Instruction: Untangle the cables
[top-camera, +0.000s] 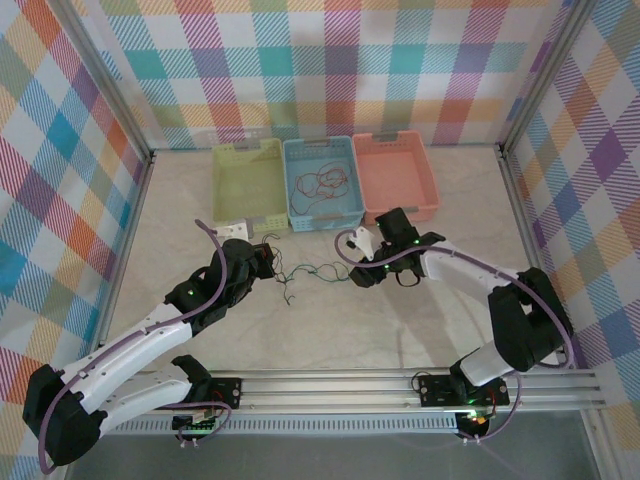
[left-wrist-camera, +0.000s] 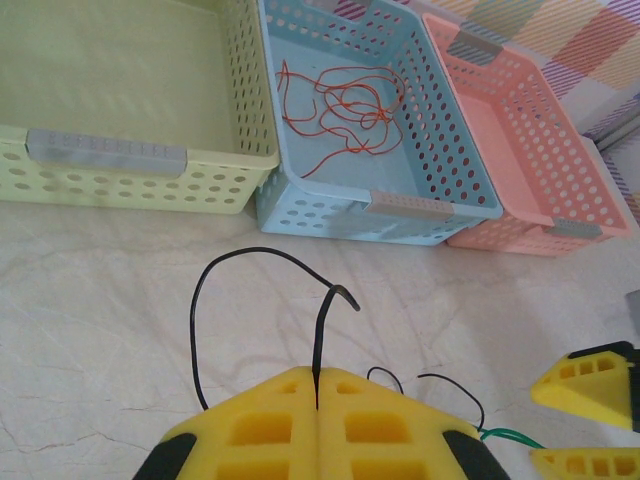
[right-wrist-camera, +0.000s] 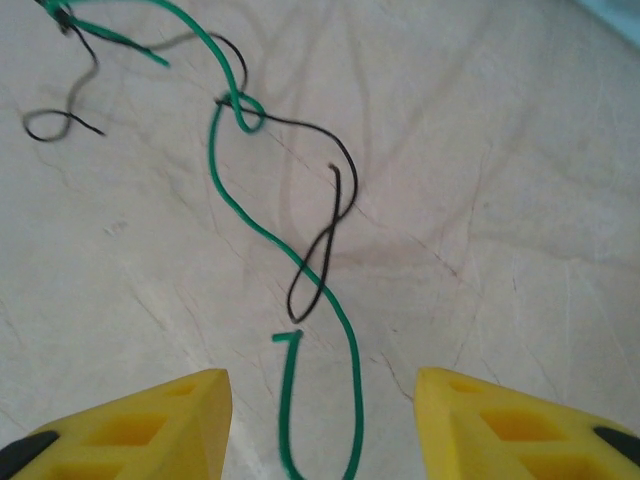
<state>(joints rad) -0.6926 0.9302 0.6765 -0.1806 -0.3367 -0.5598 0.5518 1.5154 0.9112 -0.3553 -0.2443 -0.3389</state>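
Left claw (left-wrist-camera: 316, 378) — tight on black cable (left-wrist-camera: 250, 252)

Along the back of the table (top-camera: 300, 330), side by side: left basket (top-camera: 217, 190), middle basket (top-camera: 325, 222), right basket (top-camera: 395, 175). In the middle basket, a coil (top-camera: 322, 185). Before the baskets, on the table, a tangle (top-camera: 305, 272), between left gripper (top-camera: 268, 262) and right gripper (top-camera: 362, 272). A strand (left-wrist-camera: 318, 330) pinched in the left, a loop (right-wrist-camera: 355, 400) between the right's parted fingers.

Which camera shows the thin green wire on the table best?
The right wrist view: the thin green wire runs large and sharp, looped with a thin black wire. The top view shows it as a tiny tangle; the left wrist view catches a short green piece.
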